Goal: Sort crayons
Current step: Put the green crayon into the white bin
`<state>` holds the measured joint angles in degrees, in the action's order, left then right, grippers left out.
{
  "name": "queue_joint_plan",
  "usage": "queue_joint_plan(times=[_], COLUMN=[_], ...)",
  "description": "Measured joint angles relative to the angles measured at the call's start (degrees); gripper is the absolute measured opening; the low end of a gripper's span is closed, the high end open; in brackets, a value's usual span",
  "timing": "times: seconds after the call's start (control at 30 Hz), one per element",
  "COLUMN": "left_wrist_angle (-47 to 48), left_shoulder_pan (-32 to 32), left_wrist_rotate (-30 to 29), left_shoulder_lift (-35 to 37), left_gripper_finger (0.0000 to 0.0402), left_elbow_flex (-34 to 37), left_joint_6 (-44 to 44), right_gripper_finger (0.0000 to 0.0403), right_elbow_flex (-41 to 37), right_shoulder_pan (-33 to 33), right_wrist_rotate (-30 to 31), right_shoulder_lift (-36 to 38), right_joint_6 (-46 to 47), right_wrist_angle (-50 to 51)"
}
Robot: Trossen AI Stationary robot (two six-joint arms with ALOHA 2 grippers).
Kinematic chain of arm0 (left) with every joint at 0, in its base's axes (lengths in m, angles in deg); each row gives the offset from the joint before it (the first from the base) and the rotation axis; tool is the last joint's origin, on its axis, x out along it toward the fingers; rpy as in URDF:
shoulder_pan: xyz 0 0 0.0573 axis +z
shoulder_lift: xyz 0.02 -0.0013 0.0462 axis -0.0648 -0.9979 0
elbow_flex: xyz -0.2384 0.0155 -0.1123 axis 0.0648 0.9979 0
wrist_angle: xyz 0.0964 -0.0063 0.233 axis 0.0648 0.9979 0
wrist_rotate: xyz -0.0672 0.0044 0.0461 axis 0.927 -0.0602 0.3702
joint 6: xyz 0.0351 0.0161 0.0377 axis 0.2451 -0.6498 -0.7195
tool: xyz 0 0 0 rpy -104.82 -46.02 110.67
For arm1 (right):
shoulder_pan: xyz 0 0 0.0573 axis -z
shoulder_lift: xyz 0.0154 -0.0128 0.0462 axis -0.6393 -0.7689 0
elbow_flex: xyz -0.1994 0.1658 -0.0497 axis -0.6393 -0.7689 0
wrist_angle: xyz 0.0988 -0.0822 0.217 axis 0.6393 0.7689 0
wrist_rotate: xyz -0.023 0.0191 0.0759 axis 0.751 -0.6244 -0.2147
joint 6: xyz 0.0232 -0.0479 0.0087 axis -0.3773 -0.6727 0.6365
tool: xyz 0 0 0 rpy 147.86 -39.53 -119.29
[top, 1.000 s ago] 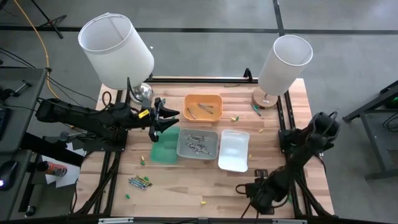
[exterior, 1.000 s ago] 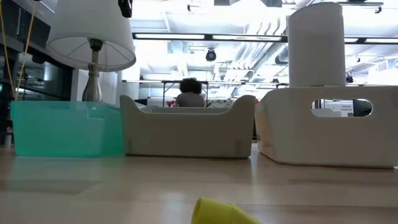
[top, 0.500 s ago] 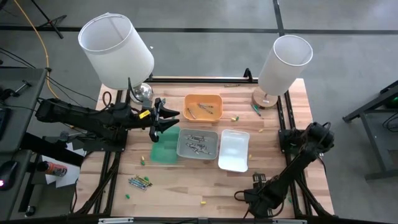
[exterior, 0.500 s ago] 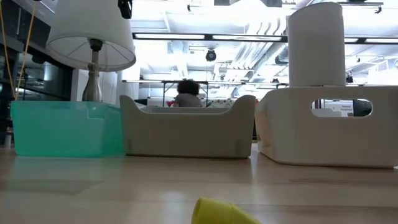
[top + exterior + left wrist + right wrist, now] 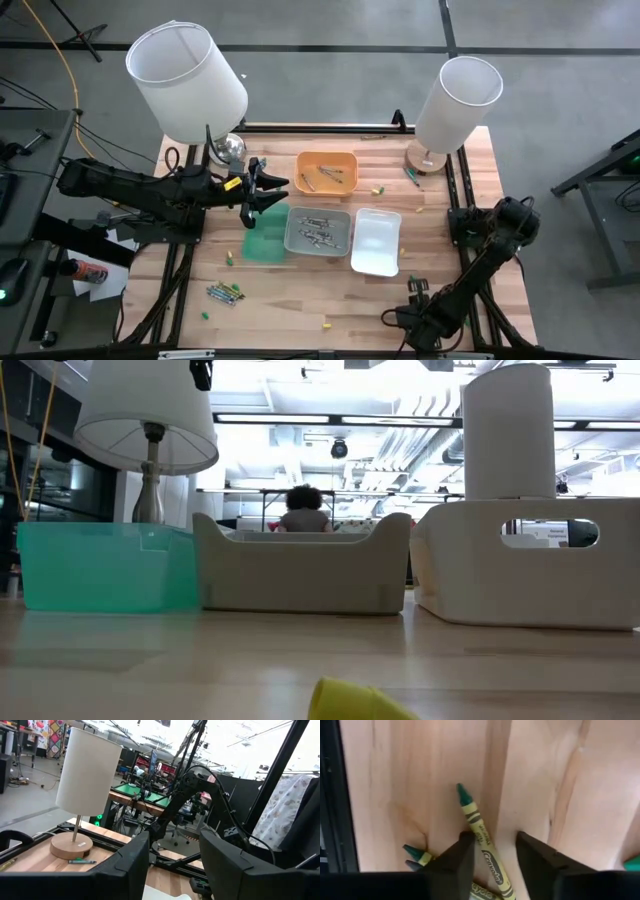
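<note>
My right gripper points down at the table's near edge, right of centre. In the right wrist view it is open, with one finger on each side of a green crayon in a yellow-green wrap that lies flat on the wood. Two more crayon tips lie close by. My left gripper hangs open above the green tray, holding nothing. Several crayons lie in the grey tray and a few in the orange tray. The rest are scattered: a bunch, a yellow one.
A white tray stands right of the grey one. Two lamps stand at the back, a big one on the left and a smaller one on the right with a crayon by its base. A yellow crayon lies near the low camera.
My right gripper has sunk toward the table by the near edge, and its arm has folded lower. My left arm has kept still.
</note>
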<state>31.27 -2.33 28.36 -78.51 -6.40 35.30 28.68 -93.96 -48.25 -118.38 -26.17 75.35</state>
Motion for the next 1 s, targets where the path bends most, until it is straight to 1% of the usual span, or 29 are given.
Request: queue_joint_plan(times=[0.17, 0.2, 0.23, 0.33, 0.43, 0.57, 0.6, 0.67, 0.73, 0.8, 1.0], left_wrist_angle=[0.00, 0.00, 0.00, 0.02, 0.00, 0.00, 0.00, -0.02, -0.02, -0.02, -0.04], left_shoulder_pan=[0.00, 0.00, 0.00, 0.00, 0.00, 0.00, 0.00, 0.00, 0.00, 0.00, 0.00], left_wrist_rotate=[0.00, 0.00, 0.00, 0.00, 0.00, 0.00, 0.00, -0.02, -0.02, -0.18, -0.22], left_shoulder_lift=[-0.01, -0.01, -0.01, -0.01, -0.01, -0.01, -0.01, -0.01, 0.01, -0.01, 0.01], left_gripper_finger=[0.0161, 0.0161, 0.0161, 0.0161, 0.0161, 0.0161, 0.0161, 0.0161, 0.0161, 0.0161, 0.0161], left_elbow_flex=[0.00, 0.00, 0.00, 0.00, 0.00, 0.00, 0.00, 0.00, 0.00, 0.00, 0.00], left_joint_6=[0.04, 0.04, 0.04, 0.00, 0.00, 0.00, 0.00, 0.00, -0.01, -0.01, -0.02], right_gripper_finger=[0.0039, 0.0021, 0.0013, 0.0016, 0.0007, 0.0004, 0.0003, 0.0003, 0.0002, 0.0002, 0.0001], right_elbow_flex=[-0.35, -0.35, -0.35, -0.39, -0.42, 0.99, 1.45, 2.42, 3.82, 3.93, 3.40], right_shoulder_pan=[0.71, 1.00, 1.27, 2.12, 2.78, 3.48, 3.58, 4.01, 4.51, 5.18, 6.36], right_wrist_rotate=[0.04, -0.26, -0.67, -1.29, -2.12, -2.76, -1.92, 2.13, 5.61, 7.95, 16.41], right_shoulder_lift=[-0.04, -0.04, -0.04, -0.07, -0.09, 0.58, 1.14, 3.03, 6.22, 9.57, 21.03], right_joint_6=[-0.03, -0.04, -0.07, -0.13, -0.31, -0.86, -1.71, -3.27, -4.22, -4.15, 4.15], right_wrist_angle=[1.60, 1.67, 1.68, 1.68, 1.71, 3.43, 4.39, 8.20, 9.88, 13.64, 23.70])
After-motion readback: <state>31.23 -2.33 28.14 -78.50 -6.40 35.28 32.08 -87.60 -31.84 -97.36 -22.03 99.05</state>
